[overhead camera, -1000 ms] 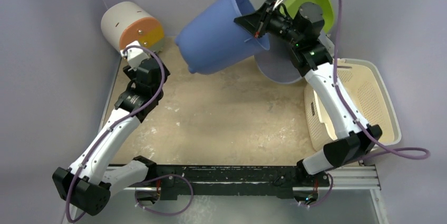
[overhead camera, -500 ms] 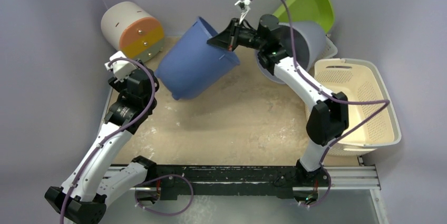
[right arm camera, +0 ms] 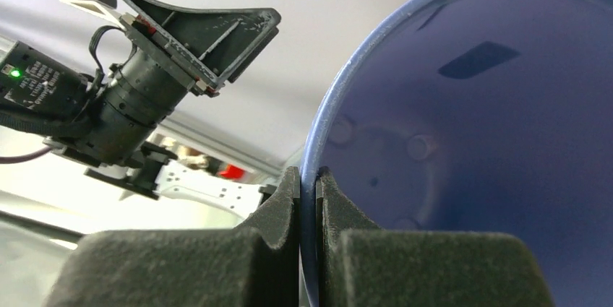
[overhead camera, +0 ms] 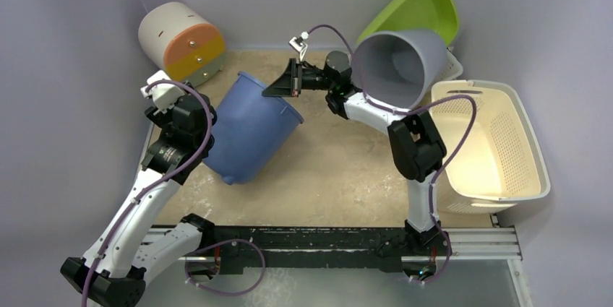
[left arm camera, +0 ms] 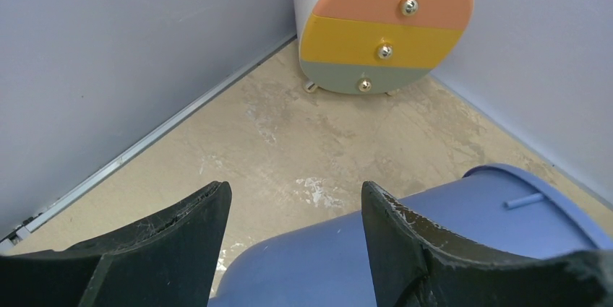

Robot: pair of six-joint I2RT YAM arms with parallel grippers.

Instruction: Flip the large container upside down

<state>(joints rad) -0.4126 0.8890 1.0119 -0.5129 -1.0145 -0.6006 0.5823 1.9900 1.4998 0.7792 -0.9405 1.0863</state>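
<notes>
Smooth matt blue plastic container (overhead camera: 249, 130), scuffed beige tabletop (overhead camera: 340, 170), perforated cream plastic basket (overhead camera: 506, 133)

Your counter (overhead camera: 340, 166): beige, scuffed white. You've got drawer unit (overhead camera: 181, 40) far-left corner, cream basket (overhead camera: 499, 148) right edge, grey bucket (overhead camera: 394, 61) tipped behind it, blue container (overhead camera: 249, 133) tilted mid-left, contact unclear.

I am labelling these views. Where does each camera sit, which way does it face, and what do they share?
Top: above and behind the bases, looking down on the table; left arm and right arm show.
Left wrist: faces the far corner and the drawers; its open fingers frame the view.
Right wrist: faces the bin's mouth; its fingers pinch the rim.
Shared: all three show the bin; the right wrist view also shows the left hand.
</notes>
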